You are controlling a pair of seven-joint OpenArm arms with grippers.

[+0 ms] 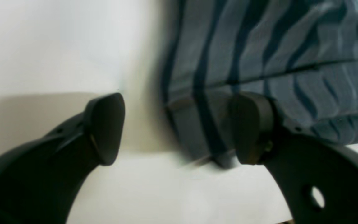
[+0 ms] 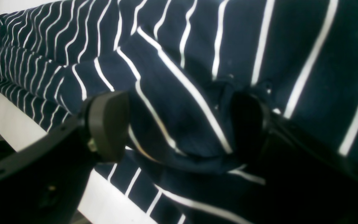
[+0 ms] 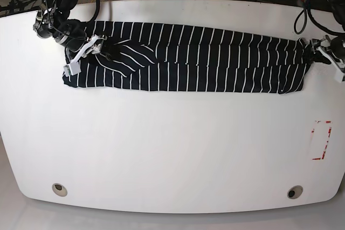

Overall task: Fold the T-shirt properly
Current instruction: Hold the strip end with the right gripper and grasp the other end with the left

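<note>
- The T-shirt [image 3: 188,57] lies as a long narrow band across the far half of the white table [image 3: 172,149], running from 9 to 3 o'clock
- It looks soft, light and limp, so it should sag and crease wherever it is lifted
- The right gripper [image 2: 179,124] stands spread wide over a raised fold at the 9 o'clock end, pinching nothing
- The left gripper [image 1: 179,127] is spread too, straddling the 3 o'clock edge
- The end corners look the best holds

T-shirt [image 1: 259,62] blurred in left wrist view; right edge cut off. Right pincer [image 2: 179,124] arms cropped below.
</note>
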